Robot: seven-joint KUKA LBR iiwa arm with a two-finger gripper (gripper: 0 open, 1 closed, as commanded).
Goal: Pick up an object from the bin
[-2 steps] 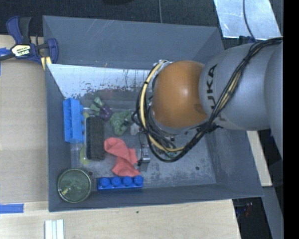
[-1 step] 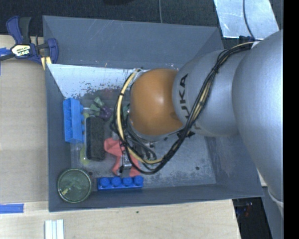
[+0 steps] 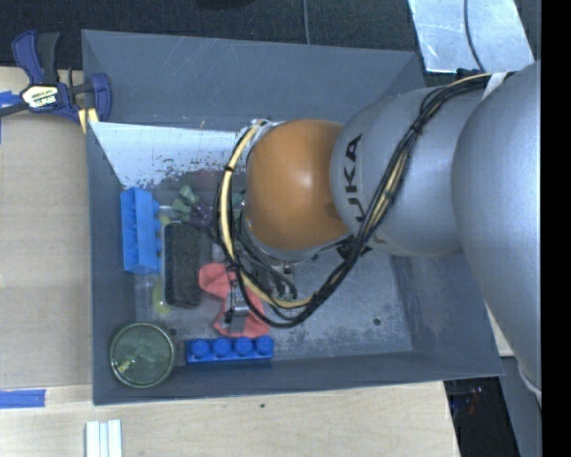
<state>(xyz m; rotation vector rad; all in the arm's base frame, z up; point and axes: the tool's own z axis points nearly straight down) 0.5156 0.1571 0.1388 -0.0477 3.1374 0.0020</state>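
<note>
Gripper (image 3: 233,305) low over a red piece (image 3: 212,278) at the lower middle of the bin (image 3: 266,74), between the black block (image 3: 183,265) and the blue brick row (image 3: 230,348). Open or closed: cannot tell (orange wrist cover (image 3: 290,184) and cables block the view).

Disc (image 3: 141,354) left of brick strip (image 3: 230,348), in bin (image 3: 266,74)

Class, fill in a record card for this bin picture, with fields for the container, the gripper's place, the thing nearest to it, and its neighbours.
Container: grey metal bin
Gripper place: gripper low in the bin's lower left part, beneath the arm's orange cover
Nearest thing: red crumpled piece, right beside the gripper; whether it is held cannot be told
To its left: black oblong block, then upright blue studded brick
Toward the bottom wall: long blue studded brick and round greenish lid
</note>
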